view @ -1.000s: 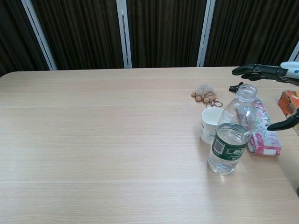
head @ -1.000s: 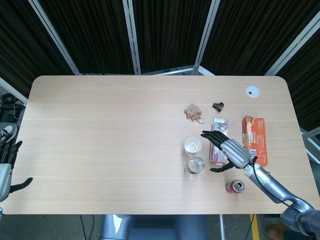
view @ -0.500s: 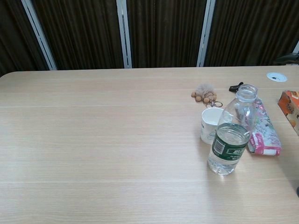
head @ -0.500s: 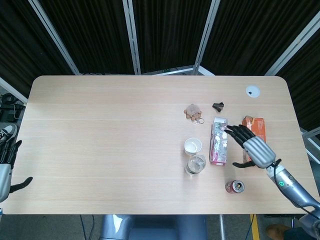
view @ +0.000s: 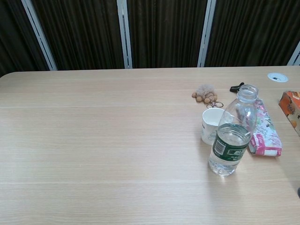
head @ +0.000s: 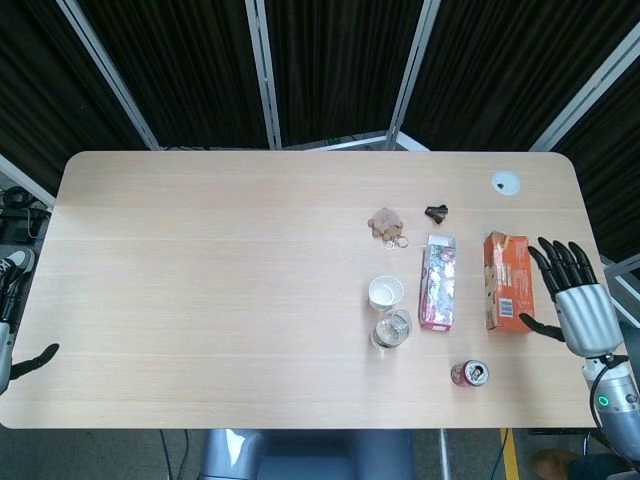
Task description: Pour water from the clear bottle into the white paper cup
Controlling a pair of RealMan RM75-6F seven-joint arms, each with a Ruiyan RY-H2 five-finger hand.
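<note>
The clear bottle (view: 232,133) stands upright and uncapped on the table, partly filled, with a green label; from above the bottle (head: 391,328) sits just in front of the white paper cup (head: 385,292). The cup (view: 212,125) stands upright right behind the bottle. My right hand (head: 572,300) hovers over the table's right edge, fingers spread, holding nothing, well away from the bottle. My left hand (head: 12,335) shows only partly at the far left edge, off the table, fingers apart. Neither hand shows in the chest view.
A pink packet (head: 437,284) lies right of the cup, an orange box (head: 505,281) beyond it. A red can (head: 468,374) stands near the front edge. A small brown keychain toy (head: 386,224), a black clip (head: 436,212) and a white disc (head: 505,182) lie further back.
My right hand has pulled away from beside the bottle, moving right past the pink packet and orange box to the table's edge. Bottle and cup have not moved.
</note>
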